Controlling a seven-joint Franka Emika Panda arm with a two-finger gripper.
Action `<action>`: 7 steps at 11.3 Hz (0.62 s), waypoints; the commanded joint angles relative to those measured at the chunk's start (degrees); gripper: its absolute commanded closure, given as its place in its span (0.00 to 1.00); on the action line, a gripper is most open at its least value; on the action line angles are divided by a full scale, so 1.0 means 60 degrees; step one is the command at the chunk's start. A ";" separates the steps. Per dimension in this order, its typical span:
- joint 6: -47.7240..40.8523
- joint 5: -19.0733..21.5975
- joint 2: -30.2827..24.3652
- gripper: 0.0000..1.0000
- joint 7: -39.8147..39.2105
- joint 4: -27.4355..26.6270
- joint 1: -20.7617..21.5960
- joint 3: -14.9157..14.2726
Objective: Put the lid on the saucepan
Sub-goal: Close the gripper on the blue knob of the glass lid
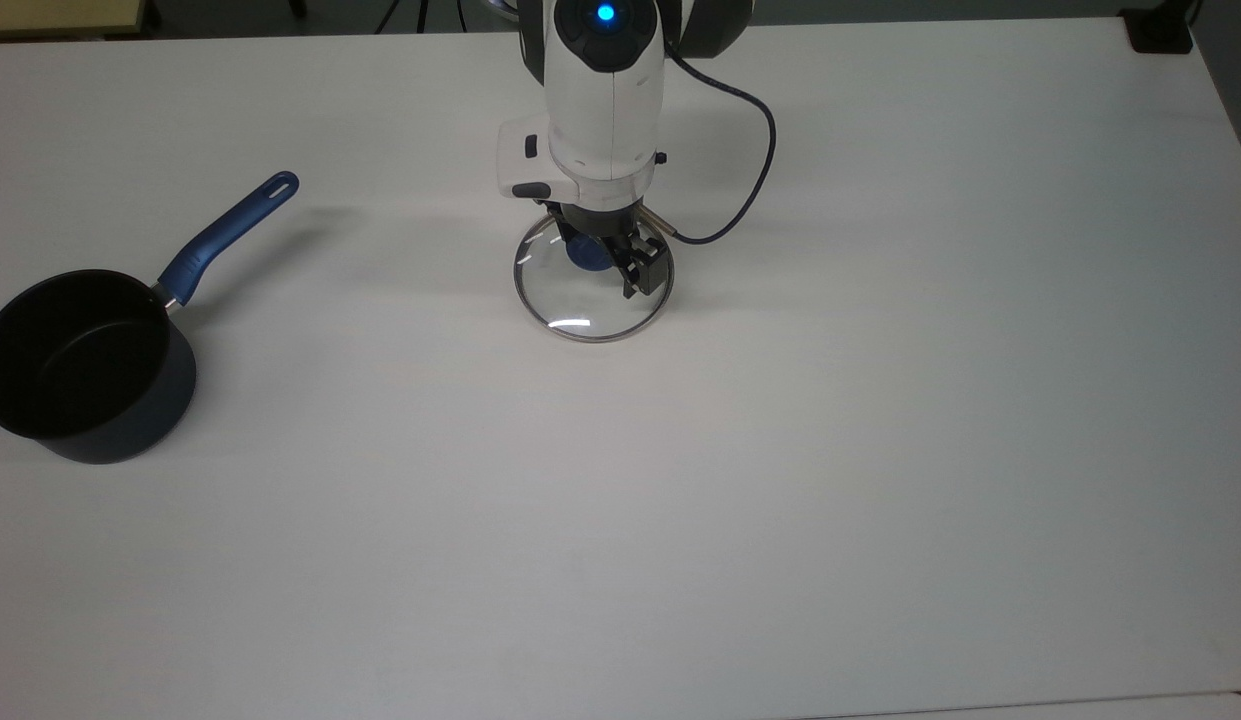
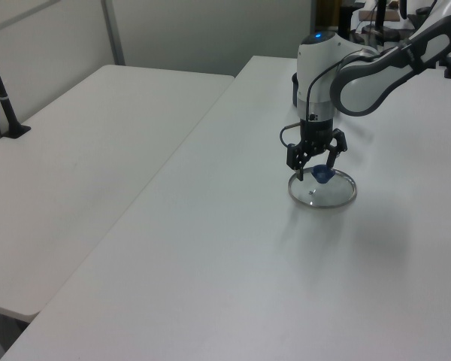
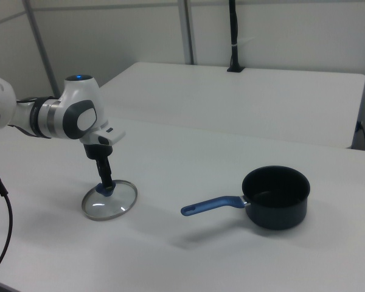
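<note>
The pan point(image 1: 85, 365) sits on the white table point(image 1: 780, 450), at the top view's left edge. It is open and I see nothing in it, just its black inside. Its blue handle point(image 1: 230, 235) points up and to the top view's right. In the right view the pan point(image 3: 275, 198) is on the right, with its handle point(image 3: 213, 205) sticking out to the left.

The lid point(image 1: 593, 283) lies flat on the table, well apart from the pan, near the middle of the top view. In the left view the lid point(image 2: 322, 189) is nearer than the pan.

My gripper point(image 2: 316, 160) is right over the lid, pointing down. My fingers point(image 2: 301, 157) are spread wide, one on each side of the blue knob point(image 2: 322, 174). I can't tell if they touch it. I am holding nothing. In the right view my gripper point(image 3: 103, 180) comes down onto the knob point(image 3: 104, 189).
</note>
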 commanded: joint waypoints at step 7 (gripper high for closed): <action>-0.1143 -0.0056 -0.0739 0.00 -0.0597 -0.0316 0.0117 -0.0045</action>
